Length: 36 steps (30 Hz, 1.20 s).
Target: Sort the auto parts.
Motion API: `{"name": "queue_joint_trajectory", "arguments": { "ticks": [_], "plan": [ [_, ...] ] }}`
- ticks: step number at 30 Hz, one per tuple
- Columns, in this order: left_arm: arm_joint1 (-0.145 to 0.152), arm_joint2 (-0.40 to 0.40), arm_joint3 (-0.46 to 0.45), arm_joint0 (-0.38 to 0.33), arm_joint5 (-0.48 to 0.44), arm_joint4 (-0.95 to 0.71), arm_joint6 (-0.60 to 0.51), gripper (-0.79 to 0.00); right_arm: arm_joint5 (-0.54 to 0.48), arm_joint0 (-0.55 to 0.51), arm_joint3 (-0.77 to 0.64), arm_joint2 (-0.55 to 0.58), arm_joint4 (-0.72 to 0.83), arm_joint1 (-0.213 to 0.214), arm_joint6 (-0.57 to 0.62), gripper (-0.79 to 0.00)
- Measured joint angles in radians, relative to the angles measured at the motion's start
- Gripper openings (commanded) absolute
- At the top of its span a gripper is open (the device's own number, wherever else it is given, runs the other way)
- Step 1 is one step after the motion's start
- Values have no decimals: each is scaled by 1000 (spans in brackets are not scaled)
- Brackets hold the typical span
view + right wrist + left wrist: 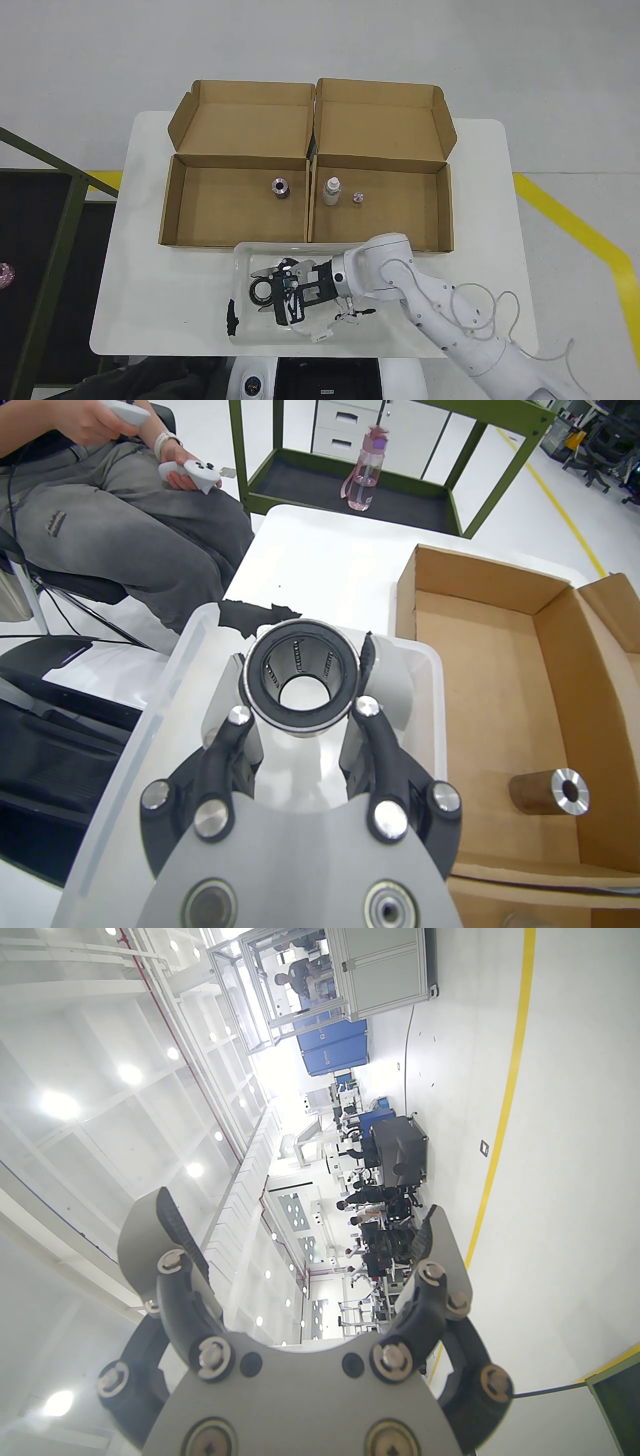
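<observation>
The right end effector (302, 680) is clamped on a steel cylindrical bearing with a black end ring (302, 634), over the clear plastic tray (240, 262) at the near edge of the white counter (140, 290); the left end effector (300, 1218) has its fingers apart, holding nothing; a brown metal cylinder (278, 186) lies in the left cardboard box (215, 215); a small white bottle-shaped part (332, 190) and a small metal piece (357, 199) sit in the right cardboard box (400, 215).

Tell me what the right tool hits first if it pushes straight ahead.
Likely the clear tray's end wall, near the black scrap on its rim; the held bearing would touch before the right tool. Depth is unclear.
</observation>
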Motion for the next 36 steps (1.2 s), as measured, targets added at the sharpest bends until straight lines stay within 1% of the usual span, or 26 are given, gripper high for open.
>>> {"name": "queue_joint_trajectory", "arguments": {
  "ticks": [10,18,27,36],
  "plan": [
    [0,0,0,0,0,0,0,0,32,5,-49,65,35,12,-20,-785],
    [0,0,0,0,0,0,0,0,59,12,-51,112,83,17,-44,-785],
    [0,0,0,0,0,0,0,0,82,37,-23,129,140,16,-51,-785],
    [0,0,0,0,0,0,0,0,105,59,24,139,249,11,-47,-785]
  ]
}}
